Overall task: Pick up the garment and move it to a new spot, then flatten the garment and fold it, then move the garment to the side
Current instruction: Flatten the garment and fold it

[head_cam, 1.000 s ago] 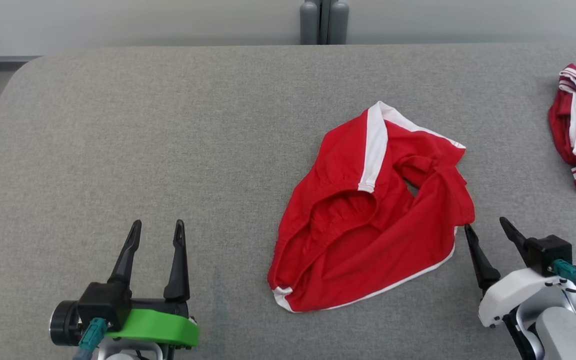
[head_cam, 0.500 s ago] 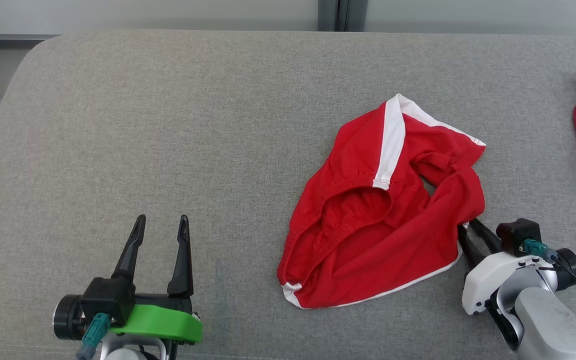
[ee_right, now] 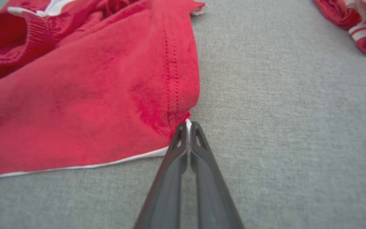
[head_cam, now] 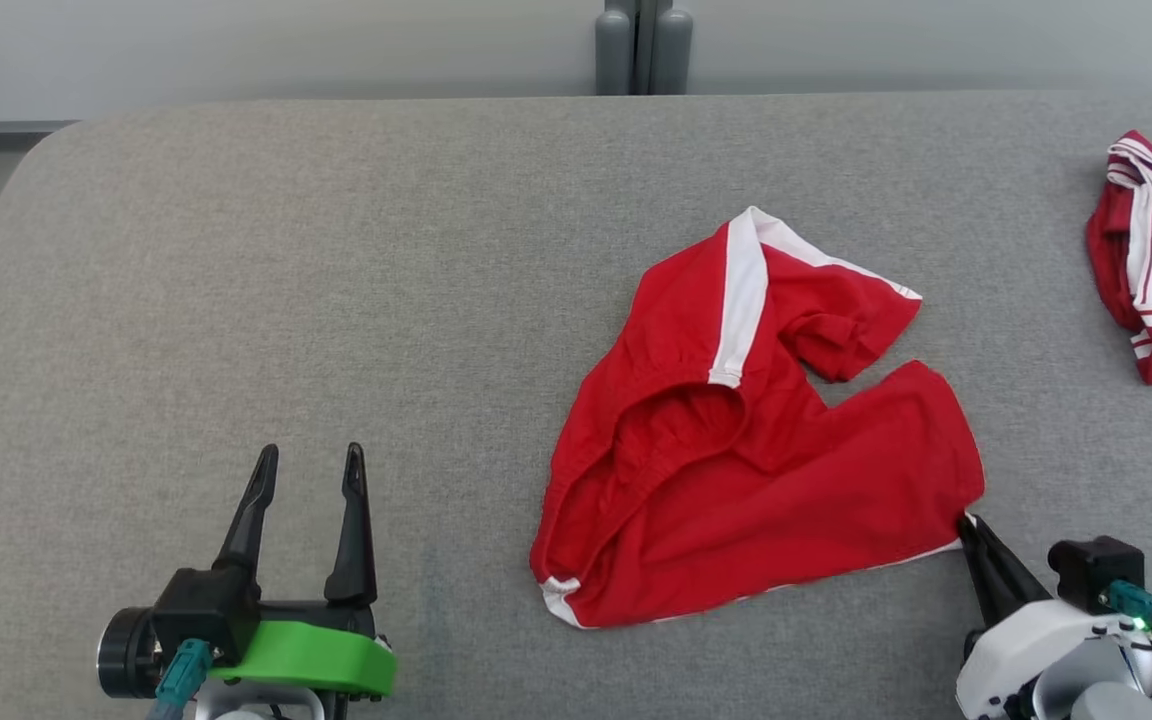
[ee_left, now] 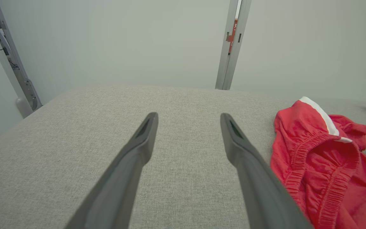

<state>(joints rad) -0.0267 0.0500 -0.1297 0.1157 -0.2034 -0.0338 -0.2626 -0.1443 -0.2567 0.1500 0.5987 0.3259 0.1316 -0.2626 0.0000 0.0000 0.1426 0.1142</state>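
Since a second ago the right gripper [head_cam: 967,519] has gone from wide open beside the cloth to closed on the near-right hem corner of the red shorts [head_cam: 736,470]. The right leg, bunched before, now lies drawn out smooth toward the near right.

At the near left, the left gripper [head_cam: 312,452] sits with its two dark fingers spread wide and nothing between them, well apart from the cloth. It rests over the grey padded table [head_cam: 336,250], whose surface is a coarse woven fabric.

The red shorts lie right of centre, partly opened out. The gathered elastic waistband gapes toward the near left, a white stripe runs up the far side, and thin white piping edges the hem. The far leg is still crumpled.

In the right wrist view, the right gripper [ee_right: 187,124] has its tips pressed together with a sliver of white piping pinched between them.

At the far right lies a second red-and-white garment [head_cam: 1151,260], folded and well apart from the shorts.

The shorts look like a light, limp knit that will sag and drag rather than hold shape. The stitched hems and the waistband seem the firmest places to grip. A pinch this narrow could slip off if pulled hard.
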